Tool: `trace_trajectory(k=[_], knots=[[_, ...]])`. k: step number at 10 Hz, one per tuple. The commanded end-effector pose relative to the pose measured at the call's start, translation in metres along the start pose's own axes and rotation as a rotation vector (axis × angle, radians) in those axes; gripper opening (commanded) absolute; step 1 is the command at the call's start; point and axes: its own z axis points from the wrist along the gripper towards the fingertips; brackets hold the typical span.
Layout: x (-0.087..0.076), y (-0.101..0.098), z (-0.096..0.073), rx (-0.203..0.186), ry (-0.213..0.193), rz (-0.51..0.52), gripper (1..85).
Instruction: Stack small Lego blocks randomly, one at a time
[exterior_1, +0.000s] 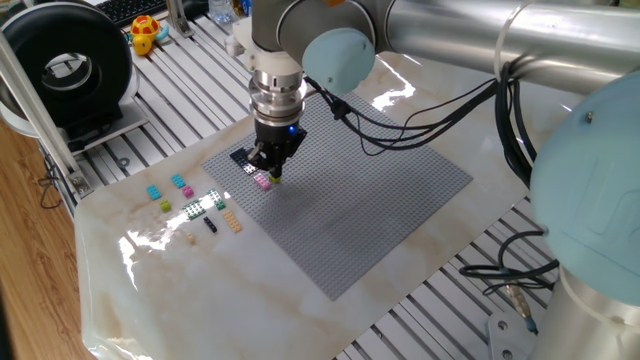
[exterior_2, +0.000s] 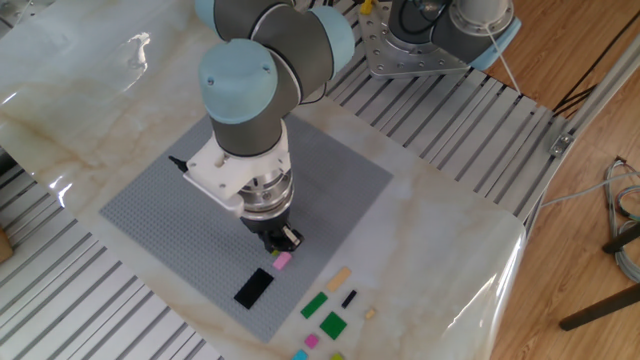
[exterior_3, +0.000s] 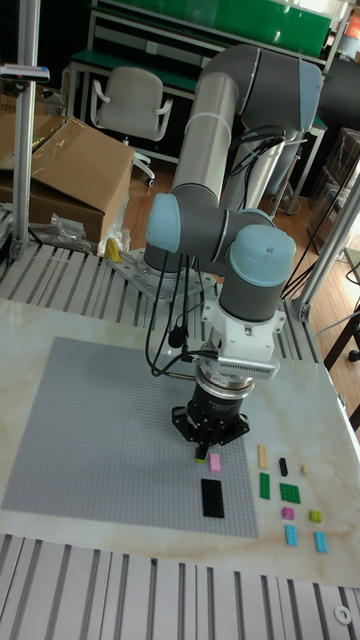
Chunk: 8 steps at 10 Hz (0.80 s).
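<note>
Directly above a pink block (exterior_3: 214, 461) on the grey baseplate (exterior_3: 90, 430), the gripper (exterior_3: 207, 447) pointed down; its fingers were closed.

I'm counting 12 small Lego blocks in the tall fixed view.
- Cyan: 2, lying at the near right: left cyan block (exterior_3: 291, 535) and right cyan block (exterior_3: 321, 541).
- Pink: 2: far pink block (exterior_3: 214, 461) and near pink block (exterior_3: 288, 513).
- Green: 2: long green block (exterior_3: 265, 485) and square green block (exterior_3: 290, 492).
- Yellow-green: 2: right yellow-green block (exterior_3: 315, 516), and left yellow-green block (exterior_3: 200, 456), which is only partly showing.
- Tan: 2: long tan block (exterior_3: 264, 457) and tiny tan block (exterior_3: 305, 469).
- Black: 2: flat black block (exterior_3: 212, 497) and small black block (exterior_3: 283, 466).
- Grey baseplate (exterior_3: 100, 430): 1.

Three blocks are sitting on it and nine are lying off it to the right.
</note>
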Motion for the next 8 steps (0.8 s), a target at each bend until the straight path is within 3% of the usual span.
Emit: trace_trajectory(k=[1, 5, 6, 7, 8], knots=[[0.004, -0.004, -0.015, 0.005, 0.015, 0.007, 1.3], [-0.005, -0.001, -0.024, -0.01, -0.018, 0.001, 1.3], [-0.02, 0.005, -0.025, -0.036, -0.076, -0.014, 1.3], [-0.041, 0.001, -0.027, -0.016, -0.159, -0.052, 1.3], [-0.054, 0.0, -0.03, -0.007, -0.209, -0.081, 1.3]])
